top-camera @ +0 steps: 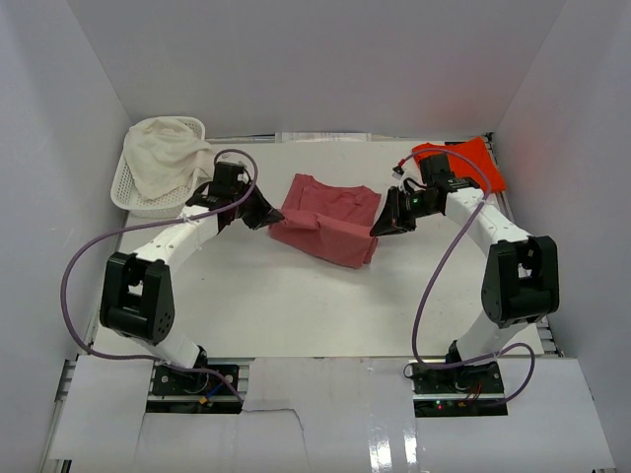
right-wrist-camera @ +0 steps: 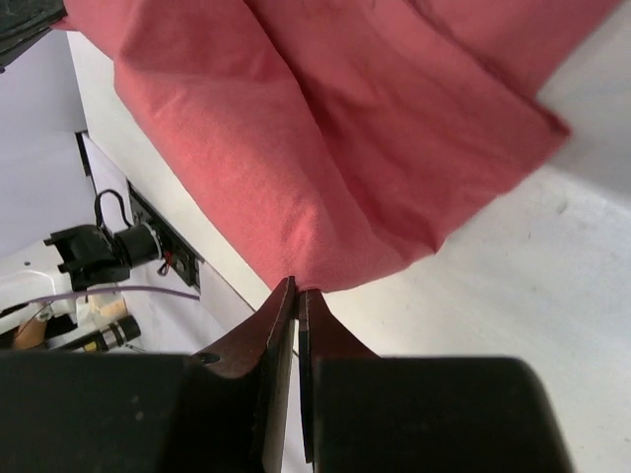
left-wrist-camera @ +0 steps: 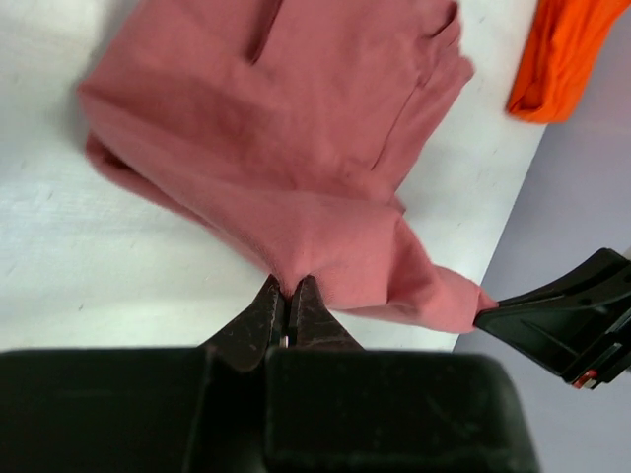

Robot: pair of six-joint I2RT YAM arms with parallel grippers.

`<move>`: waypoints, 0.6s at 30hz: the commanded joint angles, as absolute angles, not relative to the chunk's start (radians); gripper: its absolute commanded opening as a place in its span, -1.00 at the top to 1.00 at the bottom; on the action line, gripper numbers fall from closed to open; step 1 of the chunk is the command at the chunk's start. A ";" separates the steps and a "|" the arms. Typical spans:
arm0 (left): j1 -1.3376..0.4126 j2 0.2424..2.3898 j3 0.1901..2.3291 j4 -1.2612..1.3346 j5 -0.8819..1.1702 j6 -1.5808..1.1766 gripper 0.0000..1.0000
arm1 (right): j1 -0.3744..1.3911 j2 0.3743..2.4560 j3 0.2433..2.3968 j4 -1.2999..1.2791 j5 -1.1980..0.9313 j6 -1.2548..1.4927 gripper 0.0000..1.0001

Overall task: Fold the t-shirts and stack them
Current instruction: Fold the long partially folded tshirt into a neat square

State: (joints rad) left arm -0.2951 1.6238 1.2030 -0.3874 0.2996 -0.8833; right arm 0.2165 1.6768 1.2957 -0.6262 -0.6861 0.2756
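The dusty rose-red t-shirt lies bunched and partly folded at the table's middle. My left gripper is shut on its left edge. In the left wrist view the fingertips pinch the cloth of this shirt. My right gripper is shut on the shirt's right edge. In the right wrist view its tips grip a fold of the fabric. The bright orange-red t-shirt sits folded at the back right corner, also seen in the left wrist view.
A white lattice basket stands at the back left with a white cloth draped over it. White walls enclose the table on three sides. The right arm's black finger shows in the left wrist view.
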 commanded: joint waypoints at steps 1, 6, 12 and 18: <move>-0.284 1.473 1.090 -0.400 0.339 -0.865 0.96 | 0.222 1.595 1.214 -0.591 -0.744 0.261 0.84; -0.276 1.330 0.964 -0.454 0.360 -0.845 0.96 | 0.265 1.502 1.103 -0.581 -0.749 0.279 0.85; -0.278 1.224 0.787 -0.483 0.428 -0.838 0.96 | 0.334 1.365 0.866 -0.522 -0.750 0.328 0.85; -0.287 1.157 0.585 -0.473 0.479 -0.834 0.96 | 0.409 1.247 0.631 -0.453 -0.735 0.405 0.84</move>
State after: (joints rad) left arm -0.2836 1.1950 0.6456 -0.4694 0.4252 -0.8467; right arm 0.3809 1.2957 0.6907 -0.5091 -0.7193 0.3553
